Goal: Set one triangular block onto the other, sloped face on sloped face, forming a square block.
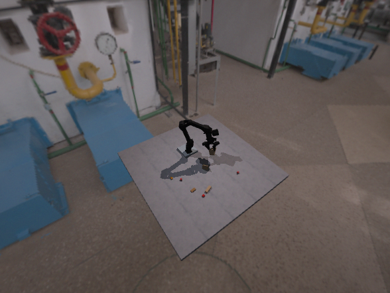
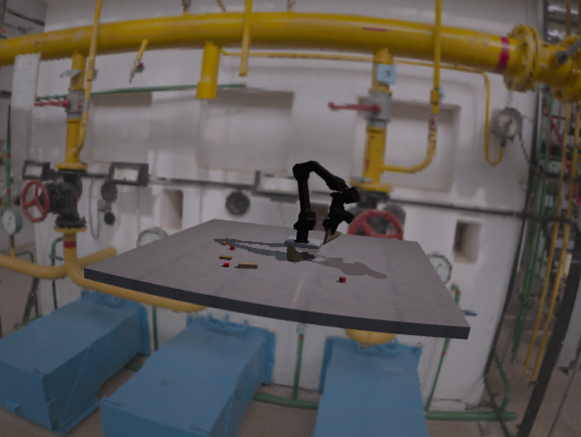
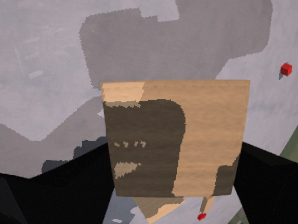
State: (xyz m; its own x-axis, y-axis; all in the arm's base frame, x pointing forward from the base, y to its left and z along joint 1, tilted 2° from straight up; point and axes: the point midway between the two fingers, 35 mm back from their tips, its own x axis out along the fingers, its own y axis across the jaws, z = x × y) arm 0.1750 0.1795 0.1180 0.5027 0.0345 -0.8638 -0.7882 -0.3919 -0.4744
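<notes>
My gripper [image 1: 211,148] [image 2: 332,230] [image 3: 172,145] is shut on a wooden triangular block [image 1: 212,152] [image 2: 330,238] [image 3: 210,130]. The held block is in the air above the table [image 1: 182,238] [image 2: 198,287]. Its broad face fills the middle of the wrist view, and it looks tilted in the exterior view. The other triangular block [image 1: 205,168] [image 2: 294,254] stands on the table, apart from the held one, partly in the arm's shadow. In the wrist view this standing block [image 3: 162,210] shows only in part, below the held block's lower edge.
A small red cube [image 1: 237,172] [image 2: 342,280] [image 3: 286,69] lies off to one side. Two more red pieces [image 1: 181,179] [image 1: 203,195], an orange piece [image 1: 171,178], a short orange-brown block [image 1: 193,190] and a longer tan block [image 1: 208,189] [image 2: 247,266] lie beyond the standing block.
</notes>
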